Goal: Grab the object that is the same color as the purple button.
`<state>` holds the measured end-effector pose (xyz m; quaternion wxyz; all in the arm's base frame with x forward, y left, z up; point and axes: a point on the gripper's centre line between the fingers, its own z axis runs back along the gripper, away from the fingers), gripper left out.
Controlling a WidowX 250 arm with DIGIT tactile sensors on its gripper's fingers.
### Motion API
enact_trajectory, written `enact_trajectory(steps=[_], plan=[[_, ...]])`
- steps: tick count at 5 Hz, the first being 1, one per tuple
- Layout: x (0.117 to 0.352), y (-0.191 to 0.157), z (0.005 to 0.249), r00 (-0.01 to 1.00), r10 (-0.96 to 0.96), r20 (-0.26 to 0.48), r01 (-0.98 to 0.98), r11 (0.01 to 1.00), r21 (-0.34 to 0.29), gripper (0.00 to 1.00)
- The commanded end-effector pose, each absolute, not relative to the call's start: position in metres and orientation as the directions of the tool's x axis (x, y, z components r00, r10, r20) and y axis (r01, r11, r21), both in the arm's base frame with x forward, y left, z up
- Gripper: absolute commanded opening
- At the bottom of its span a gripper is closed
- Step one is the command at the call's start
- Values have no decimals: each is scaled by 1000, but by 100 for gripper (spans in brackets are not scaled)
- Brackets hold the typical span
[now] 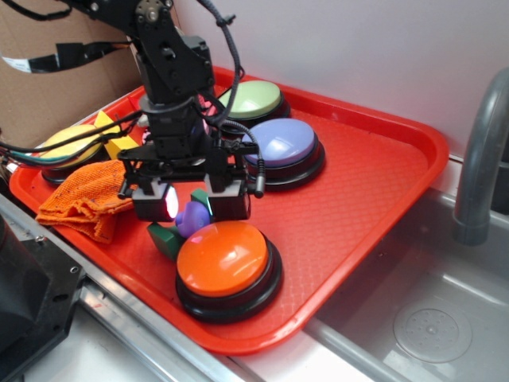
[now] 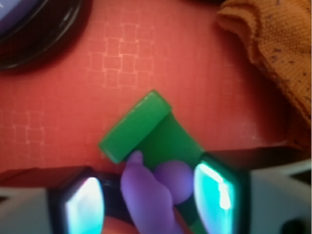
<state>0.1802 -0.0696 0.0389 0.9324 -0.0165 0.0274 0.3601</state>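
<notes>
The small lumpy purple toy (image 1: 192, 216) lies on the red tray, resting against a green block (image 1: 165, 237), just behind the orange button. In the wrist view the toy (image 2: 148, 192) sits between my fingers, on the green block (image 2: 146, 124). My gripper (image 1: 191, 203) is lowered around it, jaws open: a gap shows beside the left pad (image 2: 85, 207), and the toy's round end is close to the right pad (image 2: 214, 195). The lavender-purple dome button (image 1: 278, 139) on its black base stands behind and to the right; its edge shows in the wrist view (image 2: 29, 34).
An orange dome button (image 1: 224, 259) stands right in front of the gripper. A green button (image 1: 253, 99) and a yellow button (image 1: 67, 147) stand further back. An orange cloth (image 1: 83, 199) lies at the left of the red tray (image 1: 358, 207). A sink and faucet (image 1: 477, 159) are at the right.
</notes>
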Motion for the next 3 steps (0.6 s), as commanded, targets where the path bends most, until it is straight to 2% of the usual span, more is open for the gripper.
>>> enact_trajectory(steps=[1, 2, 3], plan=[[182, -69, 41, 750, 658, -67, -660, 752, -8, 0], [184, -66, 49, 777, 628, -35, -628, 778, 14, 0], [186, -53, 75, 806, 592, -7, -592, 806, 7, 0]])
